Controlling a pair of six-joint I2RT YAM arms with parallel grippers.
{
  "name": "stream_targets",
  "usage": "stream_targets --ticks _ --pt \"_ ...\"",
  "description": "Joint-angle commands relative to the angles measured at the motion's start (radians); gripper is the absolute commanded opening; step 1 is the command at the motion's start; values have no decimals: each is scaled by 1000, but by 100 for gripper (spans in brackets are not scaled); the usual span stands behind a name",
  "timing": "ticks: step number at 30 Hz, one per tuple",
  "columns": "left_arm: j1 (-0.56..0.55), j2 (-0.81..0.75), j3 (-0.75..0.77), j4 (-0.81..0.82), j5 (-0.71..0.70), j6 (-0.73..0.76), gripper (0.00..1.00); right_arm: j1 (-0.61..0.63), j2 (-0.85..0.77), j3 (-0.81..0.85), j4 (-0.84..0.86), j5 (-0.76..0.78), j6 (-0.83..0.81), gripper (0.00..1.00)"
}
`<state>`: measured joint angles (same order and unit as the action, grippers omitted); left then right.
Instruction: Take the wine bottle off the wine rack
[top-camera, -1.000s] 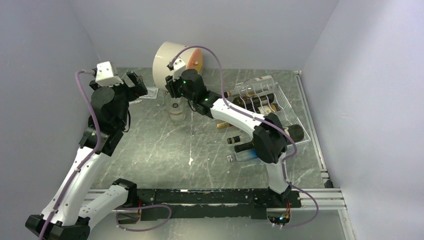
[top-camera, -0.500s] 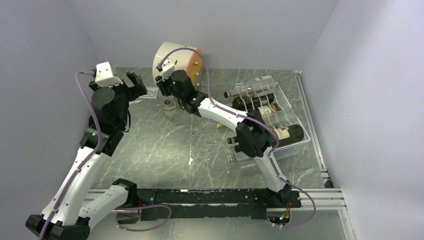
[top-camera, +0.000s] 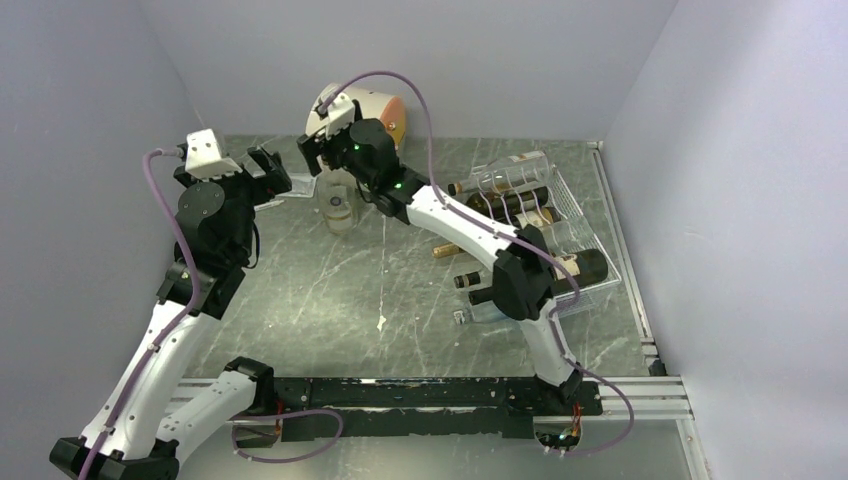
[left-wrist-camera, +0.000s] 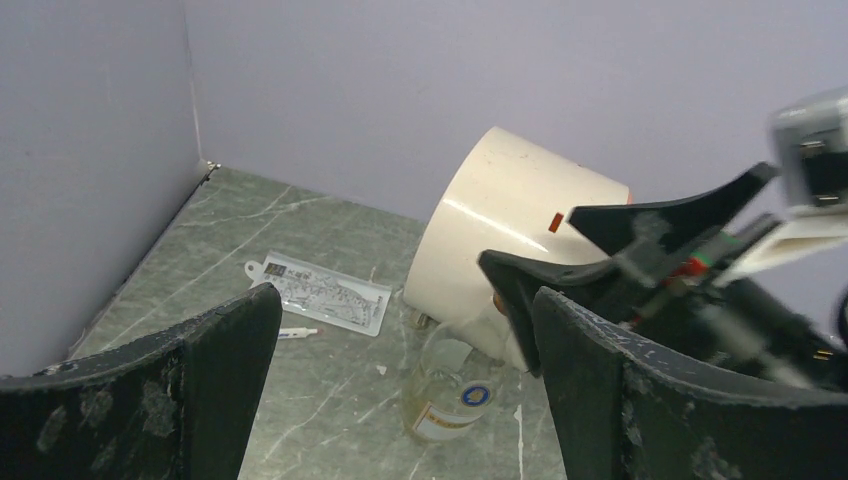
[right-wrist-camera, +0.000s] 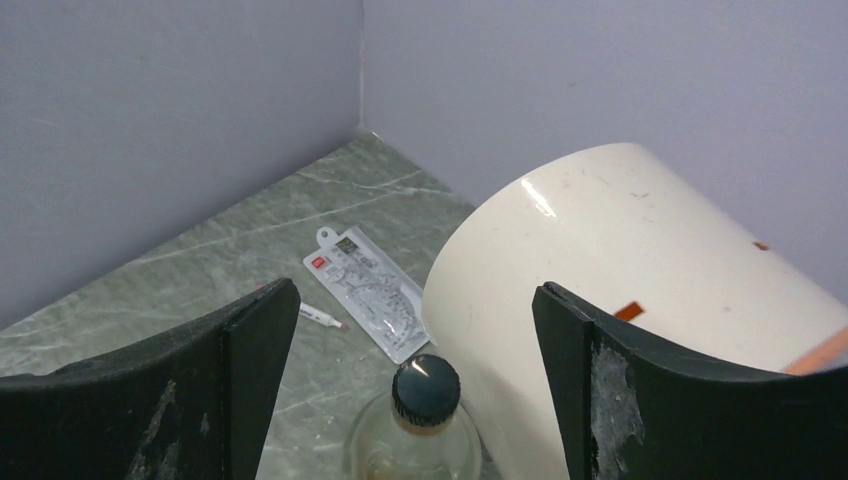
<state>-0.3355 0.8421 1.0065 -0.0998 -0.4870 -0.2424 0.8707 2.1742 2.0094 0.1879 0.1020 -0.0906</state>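
Observation:
A clear wine bottle (top-camera: 340, 207) with a dark cap (right-wrist-camera: 425, 388) stands upright on the marble table beside the cream drum (top-camera: 350, 110). My right gripper (top-camera: 322, 168) hangs open just above it. In the right wrist view the cap sits between the two spread fingers (right-wrist-camera: 250, 370) and touches neither. My left gripper (top-camera: 273, 170) is open a little to the bottle's left and faces it; its view shows the bottle (left-wrist-camera: 455, 395) below the right arm's fingers (left-wrist-camera: 600, 265). The white wire wine rack (top-camera: 572, 197) lies at the right and holds several bottles.
A flat plastic packet (left-wrist-camera: 330, 290) and a small marker pen (left-wrist-camera: 298, 332) lie near the back left corner. Two dark bottles (top-camera: 470, 283) poke out at the rack's near left side. Grey walls close the left, back and right.
My right gripper carried the bottle slightly left toward the drum, then opened and let go. The bottle now stands free. The left arm shifted only slightly.

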Motion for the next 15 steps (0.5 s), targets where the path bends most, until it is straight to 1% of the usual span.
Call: stream_targets --ticks 1,5,6,11,13,15 --pt "0 -15 -4 37 -17 13 99 3 -188 -79 -58 27 -25 93" --pt "0 -33 -7 42 -10 12 99 -7 -392 -315 -74 70 -83 95" --pt "0 -39 -9 46 0 12 99 -14 -438 -369 -89 83 -105 98" --pt "1 -53 -12 53 47 2 99 -37 -617 -596 -150 269 -262 100" --pt "2 -48 -7 50 52 -1 99 -38 -671 -665 -194 263 -367 100" --pt "3 -41 -4 46 59 -6 99 -38 -723 -720 -269 177 -505 100"
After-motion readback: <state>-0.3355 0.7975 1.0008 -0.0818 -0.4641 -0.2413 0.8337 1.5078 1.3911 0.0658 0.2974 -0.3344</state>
